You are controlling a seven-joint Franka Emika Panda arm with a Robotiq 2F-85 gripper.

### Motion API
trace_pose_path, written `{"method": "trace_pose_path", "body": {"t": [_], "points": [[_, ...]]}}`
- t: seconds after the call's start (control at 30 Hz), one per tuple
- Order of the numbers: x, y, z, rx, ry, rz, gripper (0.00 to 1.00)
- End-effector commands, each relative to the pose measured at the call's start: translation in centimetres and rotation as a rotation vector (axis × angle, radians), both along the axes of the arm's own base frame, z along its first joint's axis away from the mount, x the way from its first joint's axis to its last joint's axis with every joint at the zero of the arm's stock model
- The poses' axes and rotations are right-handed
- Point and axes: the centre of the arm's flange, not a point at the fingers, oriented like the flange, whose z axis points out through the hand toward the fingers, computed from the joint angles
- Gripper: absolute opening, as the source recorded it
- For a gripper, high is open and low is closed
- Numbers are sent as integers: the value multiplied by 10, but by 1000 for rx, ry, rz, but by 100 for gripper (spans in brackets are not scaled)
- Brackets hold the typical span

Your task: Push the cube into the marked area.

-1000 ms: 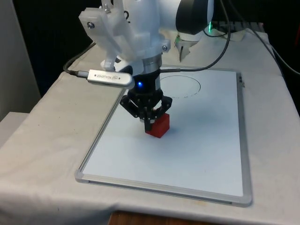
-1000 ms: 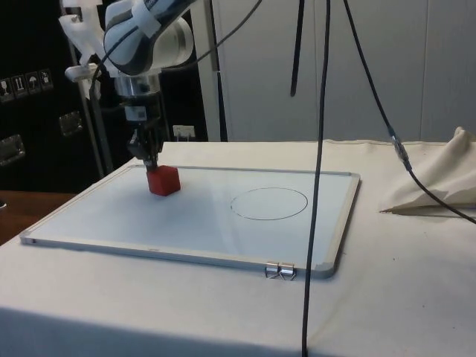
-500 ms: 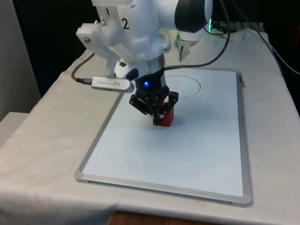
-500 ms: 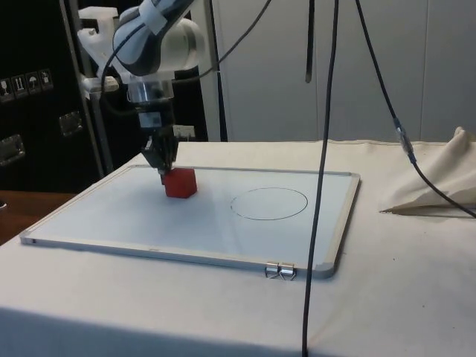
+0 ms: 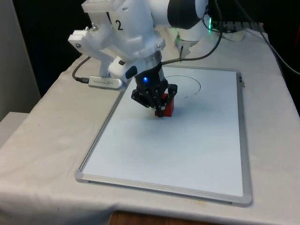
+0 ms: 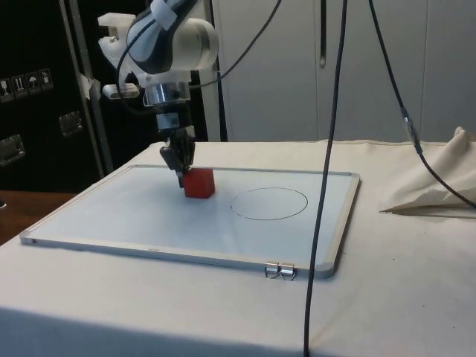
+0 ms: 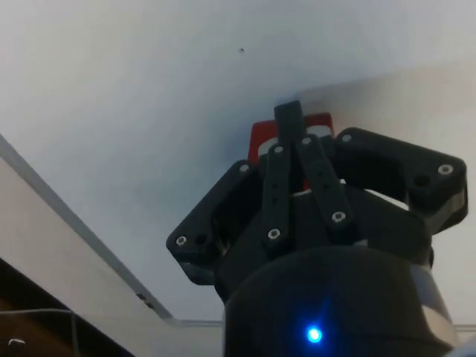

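Side view puts the red cube (image 6: 198, 183) on the whiteboard (image 6: 134, 216), just short of the drawn circle (image 6: 268, 203) and not yet inside it (so the push looks roughly half done). The gripper (image 6: 181, 177) touches the cube's side away from the circle, fingers pressed together, holding nothing. No brand or label on the cube or whiteboard is readable.

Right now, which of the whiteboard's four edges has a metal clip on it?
The long edge on the front view's right: the metal clip grips it near the circle's end. No clip shows on the other three.
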Motion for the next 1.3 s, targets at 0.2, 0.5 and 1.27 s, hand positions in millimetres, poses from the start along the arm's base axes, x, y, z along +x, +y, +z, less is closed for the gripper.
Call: {"method": "trace_pose_path", "body": {"t": [0.2,0.5,1.27], "points": [[-19,-11,1,9,18,2,0],[-52,-25,1,25,41,3,0],[-131,-32,1,88,117,21,0]]}}
